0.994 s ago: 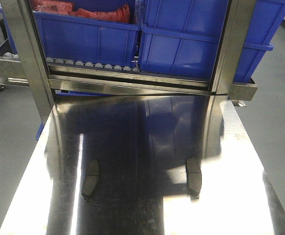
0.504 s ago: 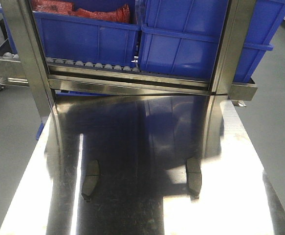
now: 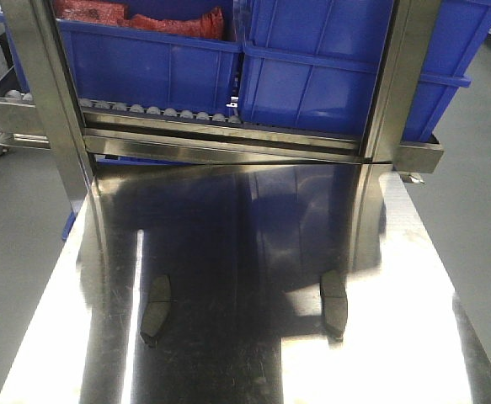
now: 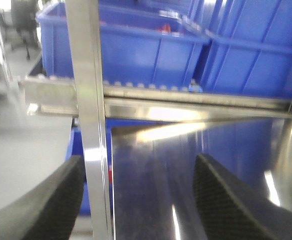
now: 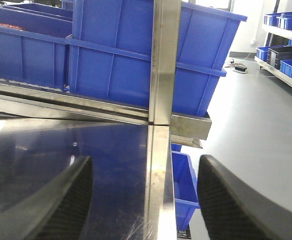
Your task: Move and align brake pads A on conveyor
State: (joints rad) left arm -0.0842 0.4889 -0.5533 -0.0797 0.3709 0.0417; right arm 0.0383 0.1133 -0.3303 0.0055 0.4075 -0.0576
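The bins [image 3: 152,67] run off the top edge, the tabletop [image 3: 397,337] off the bottom, and the left gripper [image 4: 139,165] and right gripper [image 5: 146,162] are entirely out of frame.

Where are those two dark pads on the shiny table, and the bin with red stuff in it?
Left brake pad [image 3: 155,310]: front view, its middle.
Right brake pad [image 3: 333,305]: front view, its middle.
Blue bin with red contents [image 3: 144,71]: front view, its front wall.
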